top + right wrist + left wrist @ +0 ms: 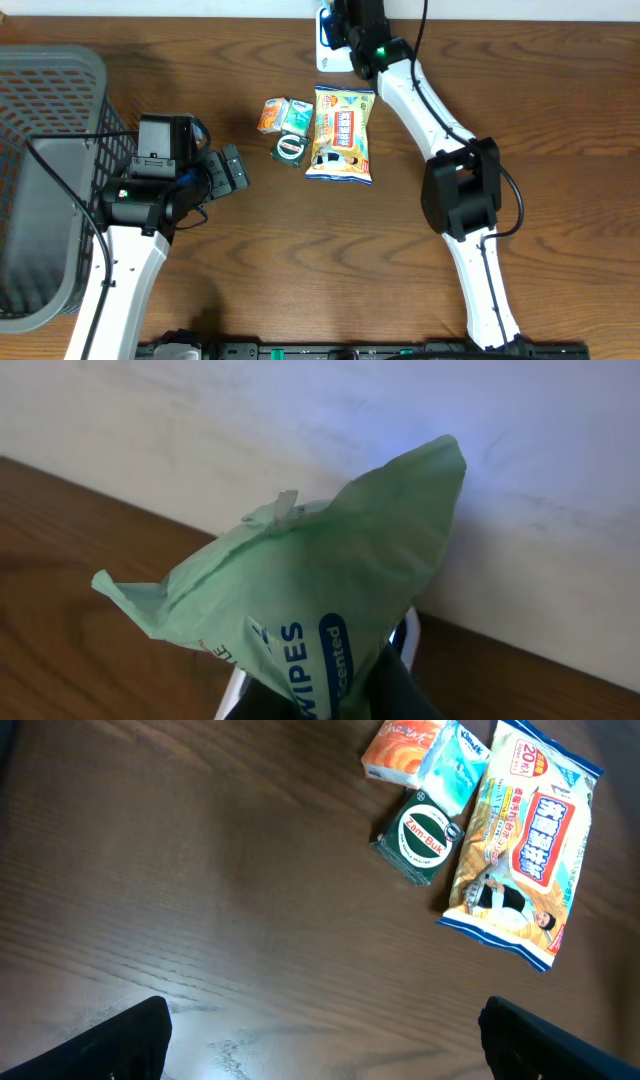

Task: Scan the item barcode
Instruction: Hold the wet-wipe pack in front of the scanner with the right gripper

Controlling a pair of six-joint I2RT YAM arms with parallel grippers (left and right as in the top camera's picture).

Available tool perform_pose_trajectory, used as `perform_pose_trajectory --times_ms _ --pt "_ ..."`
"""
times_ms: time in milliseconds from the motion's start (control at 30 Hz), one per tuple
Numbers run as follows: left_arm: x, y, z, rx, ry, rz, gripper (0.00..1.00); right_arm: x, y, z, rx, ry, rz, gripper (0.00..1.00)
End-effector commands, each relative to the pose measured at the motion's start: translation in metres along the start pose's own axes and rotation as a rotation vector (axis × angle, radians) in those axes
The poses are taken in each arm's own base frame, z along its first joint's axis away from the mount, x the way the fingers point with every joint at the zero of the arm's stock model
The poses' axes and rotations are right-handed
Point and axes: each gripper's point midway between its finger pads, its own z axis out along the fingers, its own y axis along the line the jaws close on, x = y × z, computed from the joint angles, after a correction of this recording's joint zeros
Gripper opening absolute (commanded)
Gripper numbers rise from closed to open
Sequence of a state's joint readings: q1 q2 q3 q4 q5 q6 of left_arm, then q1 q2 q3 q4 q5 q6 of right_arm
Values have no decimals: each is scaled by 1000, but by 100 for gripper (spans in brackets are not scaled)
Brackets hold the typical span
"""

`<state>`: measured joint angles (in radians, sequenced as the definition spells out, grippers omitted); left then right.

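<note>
The item, a pale green wipes pack (310,595), fills the right wrist view, and my right gripper (330,705) is shut on its lower end. Its barcode does not show. Behind the pack a white scanner stand (408,632) peeks out against the wall. In the overhead view my right gripper (347,30) hovers at the table's far edge over the white scanner (325,52), hiding the pack. My left gripper (232,172) stands open and holds nothing, low over bare wood (325,1040), left of the other items.
Mid-table lie an orange pack (272,114), a teal pack (296,116), a green Zam-Buk box (289,150) and a yellow packet (342,133). A grey mesh basket (50,90) stands at the left edge.
</note>
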<state>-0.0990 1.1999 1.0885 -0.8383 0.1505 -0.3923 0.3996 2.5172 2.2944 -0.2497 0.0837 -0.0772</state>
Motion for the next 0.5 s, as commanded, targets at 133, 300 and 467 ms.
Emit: perform_pose_trajectory --times_ms 133,300,467 --pt "-4 3 -2 -13 -11 -2 98 1 -2 0 20 2 -15 1" --pt "-4 3 -2 -13 -11 -2 98 -30 -31 -22 105 -45 2 1" --pt "-4 3 -2 -12 -11 -2 98 -44 -88 -49 180 -36 93 1"
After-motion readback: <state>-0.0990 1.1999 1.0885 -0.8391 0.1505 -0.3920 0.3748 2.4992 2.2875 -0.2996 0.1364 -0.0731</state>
